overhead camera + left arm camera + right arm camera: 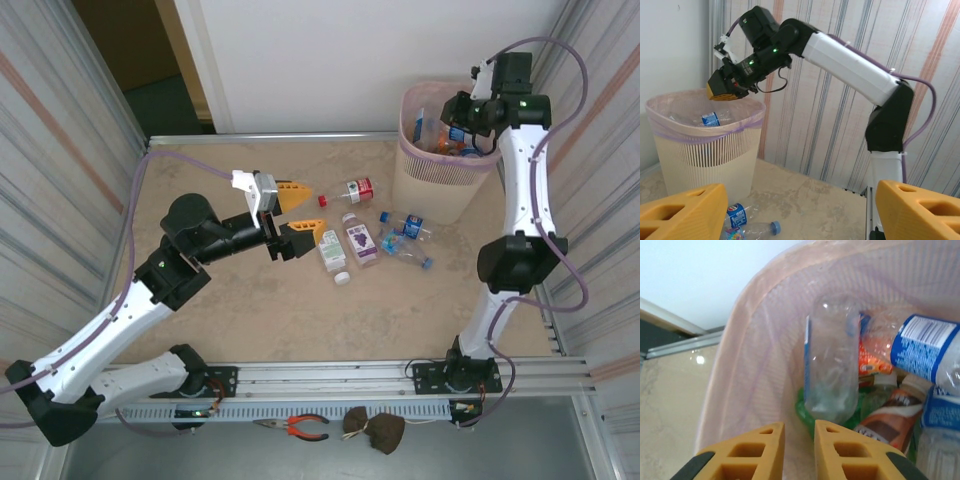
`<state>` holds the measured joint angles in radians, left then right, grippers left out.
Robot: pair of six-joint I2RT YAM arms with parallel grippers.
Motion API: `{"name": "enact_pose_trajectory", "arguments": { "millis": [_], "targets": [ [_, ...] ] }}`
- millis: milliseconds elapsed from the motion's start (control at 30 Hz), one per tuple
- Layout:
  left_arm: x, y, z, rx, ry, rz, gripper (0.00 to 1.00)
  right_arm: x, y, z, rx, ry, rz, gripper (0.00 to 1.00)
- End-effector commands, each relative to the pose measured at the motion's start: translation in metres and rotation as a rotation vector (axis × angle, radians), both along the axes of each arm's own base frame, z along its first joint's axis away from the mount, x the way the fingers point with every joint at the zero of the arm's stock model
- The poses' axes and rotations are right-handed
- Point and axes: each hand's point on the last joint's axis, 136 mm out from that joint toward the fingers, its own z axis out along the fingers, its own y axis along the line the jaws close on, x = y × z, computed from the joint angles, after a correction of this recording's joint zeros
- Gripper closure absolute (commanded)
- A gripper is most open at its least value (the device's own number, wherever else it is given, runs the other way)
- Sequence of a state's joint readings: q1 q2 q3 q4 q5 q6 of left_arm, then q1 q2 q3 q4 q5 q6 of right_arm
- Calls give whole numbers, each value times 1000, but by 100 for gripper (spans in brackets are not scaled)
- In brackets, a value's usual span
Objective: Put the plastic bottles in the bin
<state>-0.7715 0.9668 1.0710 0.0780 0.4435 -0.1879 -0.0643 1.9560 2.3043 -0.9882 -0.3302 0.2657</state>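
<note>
Several plastic bottles lie on the table: a red-labelled one, a white-capped one, a purple-labelled one, a blue-labelled one and a clear one with a blue cap. My left gripper hovers open just left of them, holding nothing. The pale pink bin stands at the back right. My right gripper hangs over its mouth, nearly shut and empty. Below it a clear bottle rests against the liner among several others.
Striped walls close in both sides of the table. The right arm's upright link rises near the table's right edge. Pliers and a dark lump lie in front of the rail, off the table.
</note>
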Motion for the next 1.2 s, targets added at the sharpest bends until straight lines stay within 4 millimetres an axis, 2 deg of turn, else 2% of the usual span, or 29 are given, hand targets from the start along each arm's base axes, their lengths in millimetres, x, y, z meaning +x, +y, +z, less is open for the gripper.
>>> {"name": "enact_pose_trajectory", "arguments": {
  "millis": [0, 167, 333, 600, 733, 867, 1033, 1167],
  "targets": [
    [0, 6, 14, -31, -23, 19, 22, 26, 5, -6, 64, -21, 22, 82],
    [4, 7, 16, -30, -20, 32, 22, 52, 12, -24, 115, -20, 46, 86],
    [4, 9, 19, -39, -16, 40, 22, 66, 22, -50, 153, 23, 58, 89],
    [4, 13, 18, -46, 0, 56, 23, 72, 39, -108, 155, 152, 78, 90],
    [2, 17, 18, -56, 1, 69, 23, 69, 44, -120, 149, 184, 82, 90],
    [1, 21, 18, -61, 4, 78, 23, 68, 42, -101, 145, 141, 76, 90],
    [1, 22, 16, -61, 4, 80, 23, 58, 35, -46, 132, 27, 63, 88],
    [2, 24, 14, -54, 7, 95, 23, 40, 28, -14, 119, -19, 59, 84]
  ]
}}
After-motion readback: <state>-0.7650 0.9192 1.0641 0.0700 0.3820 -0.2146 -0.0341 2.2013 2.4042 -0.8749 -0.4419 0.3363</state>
